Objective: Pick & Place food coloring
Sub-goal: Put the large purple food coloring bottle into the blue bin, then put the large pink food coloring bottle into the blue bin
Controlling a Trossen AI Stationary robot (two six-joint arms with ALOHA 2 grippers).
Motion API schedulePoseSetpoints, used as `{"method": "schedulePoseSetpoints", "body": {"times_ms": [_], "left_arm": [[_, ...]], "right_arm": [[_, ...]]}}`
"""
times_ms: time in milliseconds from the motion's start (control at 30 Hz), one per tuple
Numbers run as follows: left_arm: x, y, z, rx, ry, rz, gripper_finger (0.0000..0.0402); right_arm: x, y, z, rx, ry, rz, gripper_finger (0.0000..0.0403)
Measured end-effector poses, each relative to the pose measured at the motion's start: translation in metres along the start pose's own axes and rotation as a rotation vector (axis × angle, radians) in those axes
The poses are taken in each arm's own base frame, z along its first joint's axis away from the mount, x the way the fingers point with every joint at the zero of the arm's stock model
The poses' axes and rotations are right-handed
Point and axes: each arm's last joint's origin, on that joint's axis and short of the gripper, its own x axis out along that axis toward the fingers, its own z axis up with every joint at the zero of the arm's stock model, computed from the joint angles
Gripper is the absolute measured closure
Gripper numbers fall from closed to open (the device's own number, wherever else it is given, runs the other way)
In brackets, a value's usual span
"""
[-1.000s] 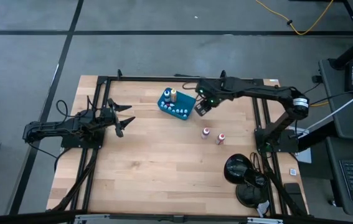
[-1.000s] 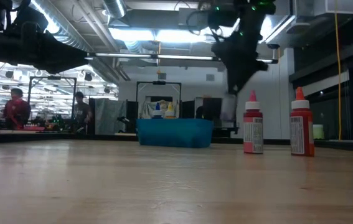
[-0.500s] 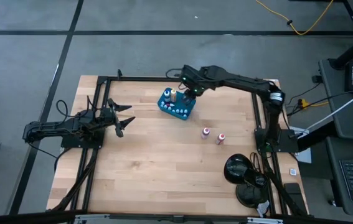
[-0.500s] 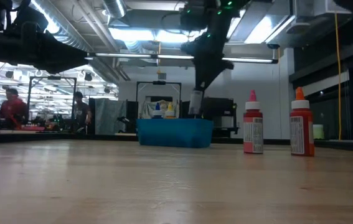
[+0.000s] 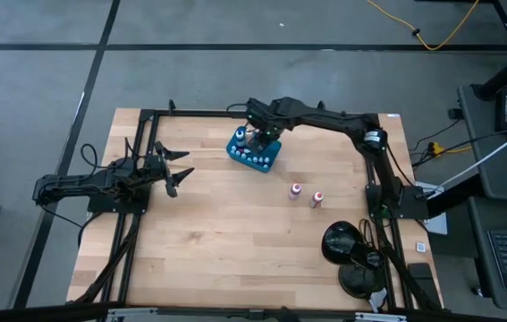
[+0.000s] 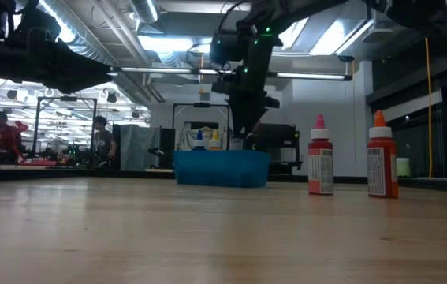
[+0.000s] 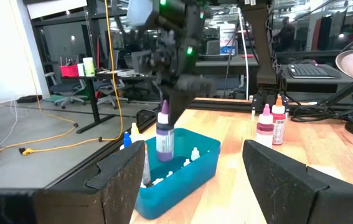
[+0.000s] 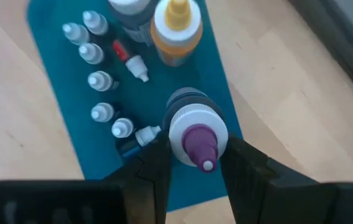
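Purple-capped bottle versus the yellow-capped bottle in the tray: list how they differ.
The purple-capped bottle is clamped in the right pincer over the teal tray; the yellow-capped bottle stands in the tray, ungripped. The purple-capped one has a white collar under a purple tip; the yellow-capped one has a white collar under a yellow tip. Both are upright, nozzles up.

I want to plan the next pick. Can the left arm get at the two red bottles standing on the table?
Probably yes. The left gripper is open and empty, and bare wood lies between it and the red bottles. The right gripper, shut on a purple-tipped bottle, is over the teal tray, off that path.
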Motion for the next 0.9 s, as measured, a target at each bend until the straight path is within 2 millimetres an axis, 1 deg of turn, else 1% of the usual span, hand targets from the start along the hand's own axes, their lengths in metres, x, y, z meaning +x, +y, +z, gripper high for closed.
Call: {"method": "schedulePoseSetpoints", "body": {"times_ms": [100,300,400,633,800,833,900], "left_arm": [[0.0,0.0,0.0,0.0,0.0,0.0,0.0135],[0.0,0.0,0.0,0.0,0.0,0.0,0.0135],[0.0,0.0,0.0,0.0,0.0,0.0,0.0135],[0.0,0.0,0.0,0.0,0.0,0.0,0.0135],[0.0,0.0,0.0,0.0,0.0,0.0,0.0135],[0.0,0.0,0.0,0.0,0.0,0.0,0.0135],[0.0,0.0,0.0,0.0,0.001,0.0,0.0135]], "right_arm": [[0.012,0.001,0.0,-0.007,0.018,-0.007,0.0282],[0.024,0.001,0.003,-0.028,0.025,-0.01,0.0281],[0.023,0.001,0.004,-0.026,0.012,-0.006,0.0271],[0.024,-0.006,0.006,0.018,0.006,-0.008,0.0213],[0.023,-0.005,0.005,0.019,0.021,0.02,0.0189],[0.022,-0.004,0.005,0.018,0.028,0.025,0.0187],[0.013,-0.006,0.003,0.02,0.024,0.027,0.0184]]}}
